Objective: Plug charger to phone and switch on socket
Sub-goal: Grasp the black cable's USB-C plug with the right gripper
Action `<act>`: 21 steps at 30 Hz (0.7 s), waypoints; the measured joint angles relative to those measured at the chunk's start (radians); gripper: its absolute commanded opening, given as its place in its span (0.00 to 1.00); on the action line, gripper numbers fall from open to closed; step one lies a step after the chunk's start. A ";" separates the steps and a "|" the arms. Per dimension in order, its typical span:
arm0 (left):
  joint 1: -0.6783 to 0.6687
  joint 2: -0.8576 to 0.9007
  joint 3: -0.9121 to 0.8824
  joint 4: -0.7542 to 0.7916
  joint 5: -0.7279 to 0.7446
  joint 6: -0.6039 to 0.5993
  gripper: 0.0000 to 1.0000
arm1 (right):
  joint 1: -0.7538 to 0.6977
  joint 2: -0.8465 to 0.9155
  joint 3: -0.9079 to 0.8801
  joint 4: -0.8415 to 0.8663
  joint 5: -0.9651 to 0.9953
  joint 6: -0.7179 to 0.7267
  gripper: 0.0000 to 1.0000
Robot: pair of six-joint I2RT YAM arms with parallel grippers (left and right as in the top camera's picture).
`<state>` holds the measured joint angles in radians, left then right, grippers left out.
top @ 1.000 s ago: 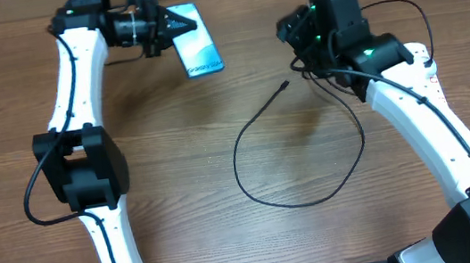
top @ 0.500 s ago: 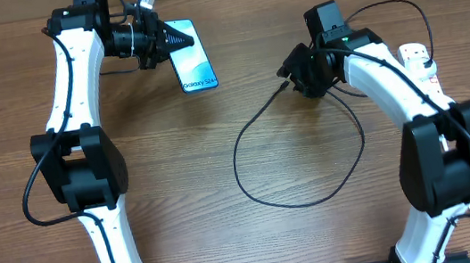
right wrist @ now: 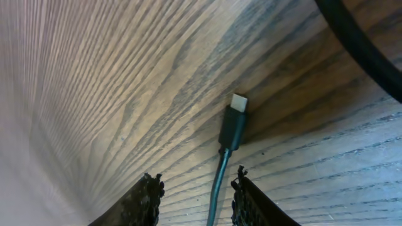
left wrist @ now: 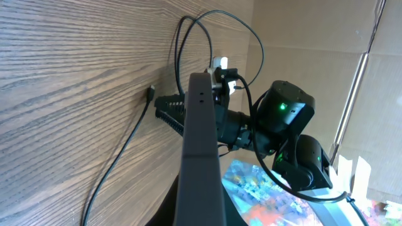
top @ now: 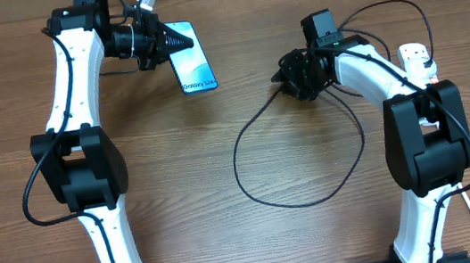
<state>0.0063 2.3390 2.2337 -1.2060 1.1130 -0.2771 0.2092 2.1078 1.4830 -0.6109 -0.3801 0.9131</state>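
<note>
Seen from overhead, the right gripper [top: 284, 77] covers the charger's [top: 236, 165] tip, and the far end of the charger runs out of sight behind that arm. Only a white end of the socket [top: 414, 55] shows past the right arm, and its switches are too small to make out. In the left wrist view the phone [left wrist: 200, 144] is edge-on, a dark strip, and it hides the left fingers.

The left gripper [top: 183, 39] is clamped on the phone's upper end, with the blue screen facing up at the back left of the table [top: 181, 201]. The right gripper's jaws stand apart, low over the wood. The charger runs up between the fingers [right wrist: 143, 199] without touching either, and the tip [right wrist: 233, 122] lies flat just ahead of them.

A second ago the right arm was higher and further right, and the tip lay uncovered. It has since come down onto it, with the jaws narrowing. The phone has shifted slightly left and turned a little. The charger's loop has not moved.
</note>
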 measured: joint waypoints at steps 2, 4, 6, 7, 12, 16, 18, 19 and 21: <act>0.000 0.000 0.000 0.000 0.000 0.000 0.04 | 0.000 0.008 0.000 0.001 -0.005 0.001 0.39; 0.000 0.000 0.000 -0.002 0.000 0.000 0.04 | 0.000 0.027 0.000 0.001 -0.006 0.003 0.39; 0.000 0.000 0.000 -0.002 0.000 0.000 0.04 | 0.000 0.045 0.000 0.006 -0.008 0.003 0.38; 0.000 0.000 0.000 -0.002 0.000 0.000 0.04 | 0.000 0.048 0.000 0.011 -0.012 0.003 0.38; 0.000 0.000 0.000 -0.006 0.000 0.000 0.04 | 0.001 0.048 0.000 0.020 -0.008 0.003 0.36; 0.000 0.000 0.000 -0.010 0.000 0.000 0.04 | 0.014 0.048 0.000 0.021 0.006 0.003 0.33; 0.000 0.000 0.000 -0.018 0.000 0.000 0.04 | 0.024 0.048 0.000 0.022 0.019 0.003 0.30; 0.000 0.000 0.000 -0.022 0.000 0.000 0.04 | 0.030 0.048 0.000 0.022 0.027 0.005 0.29; -0.001 0.000 0.000 -0.022 0.000 -0.001 0.04 | 0.039 0.048 0.000 0.022 0.032 0.003 0.24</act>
<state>0.0055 2.3390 2.2337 -1.2282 1.1130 -0.2779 0.2478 2.1559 1.4830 -0.5888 -0.3477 0.9157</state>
